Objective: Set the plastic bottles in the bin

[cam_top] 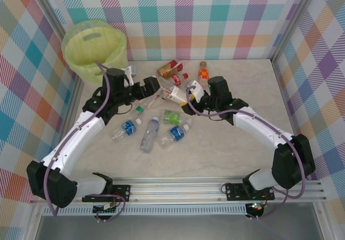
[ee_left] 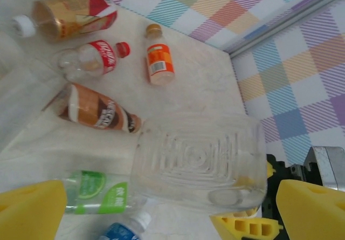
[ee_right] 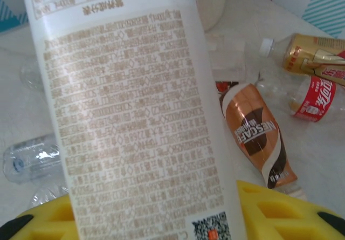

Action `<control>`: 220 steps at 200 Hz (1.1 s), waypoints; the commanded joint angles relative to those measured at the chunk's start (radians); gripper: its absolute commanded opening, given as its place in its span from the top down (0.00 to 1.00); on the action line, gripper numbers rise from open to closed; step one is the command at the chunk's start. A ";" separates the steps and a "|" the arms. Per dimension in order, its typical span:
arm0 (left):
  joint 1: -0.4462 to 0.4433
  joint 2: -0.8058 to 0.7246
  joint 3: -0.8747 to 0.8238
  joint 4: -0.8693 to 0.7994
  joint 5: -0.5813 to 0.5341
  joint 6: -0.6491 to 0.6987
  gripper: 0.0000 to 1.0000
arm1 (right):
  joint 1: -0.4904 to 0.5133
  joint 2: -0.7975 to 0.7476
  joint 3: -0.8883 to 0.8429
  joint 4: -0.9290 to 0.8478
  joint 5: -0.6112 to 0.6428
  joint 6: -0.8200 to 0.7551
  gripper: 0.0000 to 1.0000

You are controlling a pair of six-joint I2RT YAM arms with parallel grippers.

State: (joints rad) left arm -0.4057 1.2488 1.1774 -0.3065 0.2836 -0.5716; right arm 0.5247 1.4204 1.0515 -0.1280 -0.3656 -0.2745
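"NESCAFE" reads on the brown-and-white bottle (ee_right: 257, 137); the white-labelled bottle (ee_right: 135, 116) carries a QR code and illegibly blurred print.

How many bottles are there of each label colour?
Blue bottles: 2
Clear bottle, on the table: 1
Green bottles: 2
Red bottle: 1
Gold-and-red bottle: 1
Orange bottle: 1
Brown bottle: 1
White bottle, in the right fingers: 1
Clear bottle, in the left fingers: 1
Total: 11
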 commanded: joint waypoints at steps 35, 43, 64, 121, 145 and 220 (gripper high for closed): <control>-0.083 0.051 -0.102 0.357 -0.036 -0.187 0.00 | 0.033 0.019 0.044 0.121 -0.055 0.089 0.61; -0.087 0.059 -0.098 0.356 -0.044 -0.191 0.00 | 0.037 0.024 0.053 0.124 -0.057 0.085 0.61; -0.090 0.062 -0.105 0.349 -0.116 -0.210 0.00 | 0.050 0.028 0.068 0.129 -0.083 0.075 0.60; -0.088 0.075 -0.119 0.384 -0.190 -0.158 0.09 | 0.064 0.023 0.087 0.115 -0.185 0.117 0.59; -0.088 0.076 -0.131 0.408 -0.182 -0.156 0.27 | 0.066 0.021 0.084 0.102 -0.188 0.126 0.56; -0.088 0.078 -0.122 0.404 -0.170 -0.150 0.42 | 0.066 -0.004 0.091 0.048 -0.183 0.108 0.35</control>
State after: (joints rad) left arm -0.4946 1.3167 1.0672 0.0895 0.1486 -0.7517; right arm 0.5774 1.4460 1.1000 -0.0830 -0.4767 -0.1478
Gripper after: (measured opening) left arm 0.688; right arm 0.585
